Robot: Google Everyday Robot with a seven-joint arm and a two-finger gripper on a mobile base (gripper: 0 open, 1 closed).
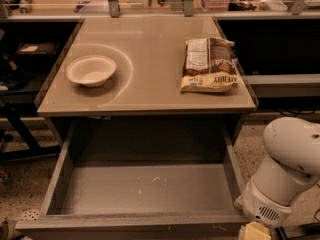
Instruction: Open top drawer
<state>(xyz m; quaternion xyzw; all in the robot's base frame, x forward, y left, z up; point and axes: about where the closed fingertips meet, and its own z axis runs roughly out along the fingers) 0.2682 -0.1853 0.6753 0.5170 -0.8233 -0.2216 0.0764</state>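
The top drawer (145, 189) is pulled far out from under the tabletop toward the camera. Its inside is plain grey and holds nothing, with a few small whitish marks on its floor. Its front rim (130, 223) runs along the bottom of the view. My white arm (285, 169) stands at the drawer's front right corner. The gripper (254, 231) sits at the end of the arm, at the bottom edge beside the drawer's front right corner, and is mostly cut off by the frame.
On the tan tabletop (150, 49) above the drawer stand a white bowl (91, 70) at left and a brown and yellow snack bag (209, 64) at right. Dark shelving flanks the table. Speckled floor (22, 184) lies on both sides.
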